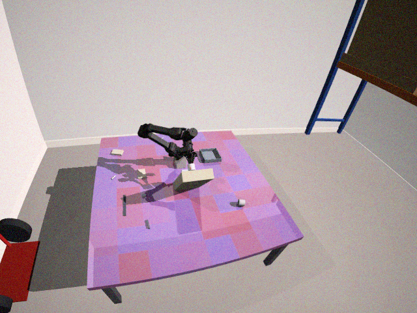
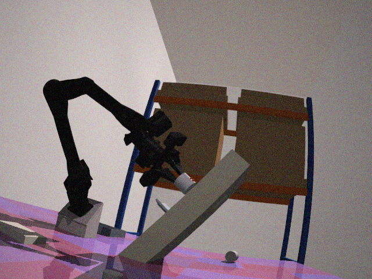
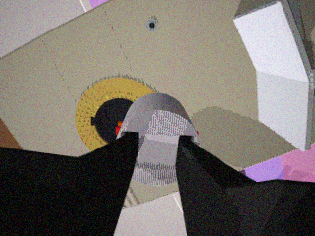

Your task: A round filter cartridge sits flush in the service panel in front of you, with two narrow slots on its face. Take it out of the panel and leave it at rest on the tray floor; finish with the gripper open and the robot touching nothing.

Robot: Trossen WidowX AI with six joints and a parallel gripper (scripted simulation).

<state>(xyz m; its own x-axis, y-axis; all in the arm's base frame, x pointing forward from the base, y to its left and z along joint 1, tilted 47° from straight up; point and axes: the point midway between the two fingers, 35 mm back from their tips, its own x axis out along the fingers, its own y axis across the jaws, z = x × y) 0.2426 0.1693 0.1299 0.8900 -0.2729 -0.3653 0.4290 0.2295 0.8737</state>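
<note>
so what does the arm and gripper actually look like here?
Matte black six-joint arm with slim, rounded links and blocky joint housings, mounted on a grey box-shaped base block. The parallel-jaw gripper is black too, with flat tapered fingers. No cables or markings are visible.
</note>
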